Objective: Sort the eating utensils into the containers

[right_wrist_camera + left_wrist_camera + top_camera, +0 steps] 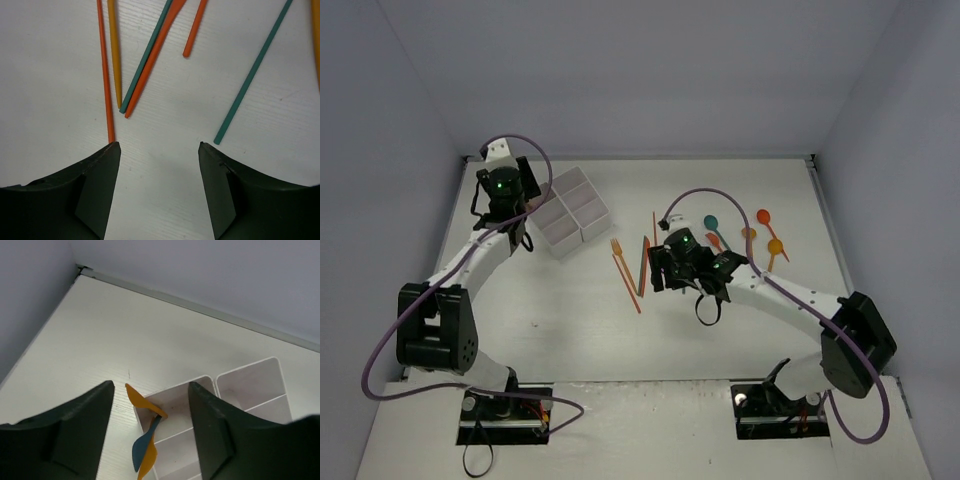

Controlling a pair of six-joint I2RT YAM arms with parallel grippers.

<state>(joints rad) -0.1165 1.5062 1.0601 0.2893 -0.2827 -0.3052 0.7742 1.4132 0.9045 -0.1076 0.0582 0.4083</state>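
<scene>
The white tray of containers (572, 212) stands at the back left. My left gripper (523, 205) hovers open over its left corner (151, 385). Below the open jaws an orange knife (142, 401) and a blue knife (142, 445) lean in the corner compartment (175, 405), over its wall. My right gripper (672, 262) is open low over bare table (159, 145), holding nothing. Just ahead of its fingertips lie thin handles: a red-orange one (105, 75), a yellow-orange one (115, 55), a teal one (147, 55) and another teal one (252, 75). An orange fork (617, 252) lies left of it.
Round-bowled spoons lie at the right: a teal one (710, 222), two red-orange ones (763, 215) and two yellow-orange ones (775, 245). Purple cables loop over both arms. Grey walls close the table on three sides; the back left corner (80, 269) is near the left gripper.
</scene>
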